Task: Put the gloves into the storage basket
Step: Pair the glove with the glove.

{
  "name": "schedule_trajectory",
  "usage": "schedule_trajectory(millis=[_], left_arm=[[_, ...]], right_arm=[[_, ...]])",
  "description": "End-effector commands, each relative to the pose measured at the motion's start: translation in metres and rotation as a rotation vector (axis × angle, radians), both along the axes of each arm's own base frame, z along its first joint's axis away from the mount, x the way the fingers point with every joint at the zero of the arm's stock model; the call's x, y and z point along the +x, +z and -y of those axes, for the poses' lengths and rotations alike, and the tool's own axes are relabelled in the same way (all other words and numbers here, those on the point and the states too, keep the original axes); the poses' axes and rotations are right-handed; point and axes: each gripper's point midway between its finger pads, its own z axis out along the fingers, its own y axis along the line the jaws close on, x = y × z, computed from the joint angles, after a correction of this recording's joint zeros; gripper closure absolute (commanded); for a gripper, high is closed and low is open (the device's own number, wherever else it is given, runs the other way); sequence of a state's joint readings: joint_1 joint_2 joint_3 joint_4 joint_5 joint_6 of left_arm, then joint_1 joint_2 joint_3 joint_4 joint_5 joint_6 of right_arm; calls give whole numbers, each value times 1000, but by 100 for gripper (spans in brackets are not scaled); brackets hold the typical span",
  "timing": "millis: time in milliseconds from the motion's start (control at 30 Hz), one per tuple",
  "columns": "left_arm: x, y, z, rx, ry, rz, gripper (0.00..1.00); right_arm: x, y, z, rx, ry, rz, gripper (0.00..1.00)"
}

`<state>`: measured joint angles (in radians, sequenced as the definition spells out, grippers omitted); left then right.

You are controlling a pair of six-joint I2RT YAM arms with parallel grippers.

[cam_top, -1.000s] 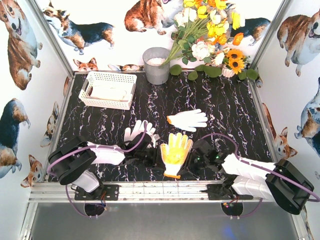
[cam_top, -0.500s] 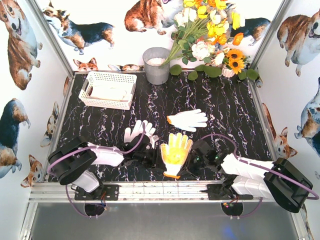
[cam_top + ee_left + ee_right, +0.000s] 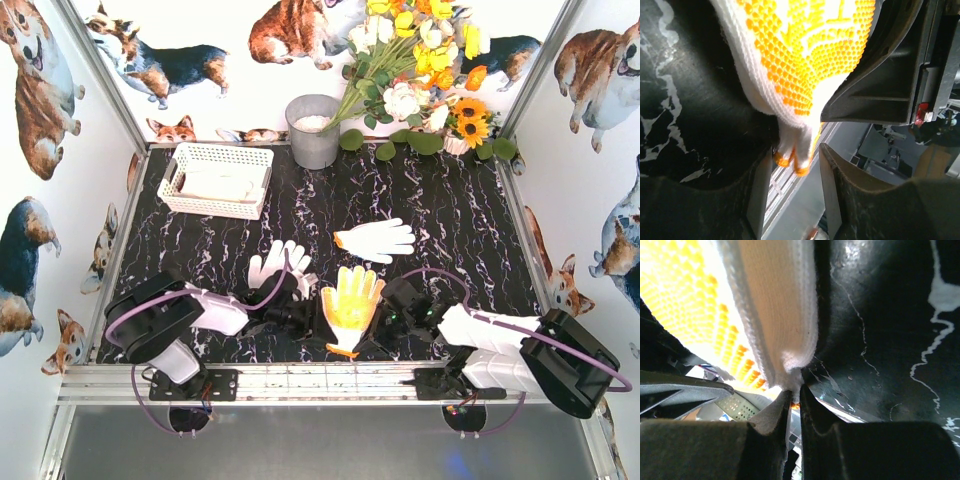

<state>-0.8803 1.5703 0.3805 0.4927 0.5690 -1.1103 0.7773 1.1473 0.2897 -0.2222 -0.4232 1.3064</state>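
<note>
Yellow-dotted glove [image 3: 350, 302]: it lies palm up on the counter [image 3: 450, 200] at the near edge, between the two arms, with its cuff toward the rail.
Right end effector [image 3: 794, 396]: its jaws are nearly together and clamped on a thin fold at the glove's edge.
Left end effector [image 3: 795, 152]: its jaws are apart, with the orange-trimmed cuff lying between them and not gripped.
Other gloves: one white glove [image 3: 378, 240] lies further back and another [image 3: 278, 263] lies just beyond the left arm. Both are out on the counter.
Storage basket [image 3: 205, 207]: it stands at the far left corner, well apart from the held glove, with something white already inside.
Risk, slip: we judge the right-hand pinch shallow, so a quick lift could pull the knit free.
Risk, tug: if the left jaws also close, the two arms may pull against each other and stretch or drop the glove.
Risk, contact: the two end effectors stand very near each other, so a careless swing could knock them together.
Risk, edge: a dropped glove could slide off over the rail.
Surface: glossy black marble pattern with white veins, so cloth slides easily on it.
Room: white walls printed with corgis, a grey bucket [image 3: 312, 135] and flowers [image 3: 420, 60] at the back.
</note>
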Motion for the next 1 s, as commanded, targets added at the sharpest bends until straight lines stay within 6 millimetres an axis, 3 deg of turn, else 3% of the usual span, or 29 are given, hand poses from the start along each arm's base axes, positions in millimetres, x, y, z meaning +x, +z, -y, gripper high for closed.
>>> schedule_trajectory(millis=[0,600,800,967], left_arm=[[-3,-8,2,-6,1,-13,63],[-3,-8,31,-64,-13,1,69],[-2,-15,27,-21,5,-14,84],[-7,-15,16,22,-9,-31,99]], right_arm=[[1,-18,15,-101,-17,14,95],[14,-7,2,-23,-59,66,96],[17,-2,0,-8,-53,85,93],[23,13,4,-18,-48,153,75]])
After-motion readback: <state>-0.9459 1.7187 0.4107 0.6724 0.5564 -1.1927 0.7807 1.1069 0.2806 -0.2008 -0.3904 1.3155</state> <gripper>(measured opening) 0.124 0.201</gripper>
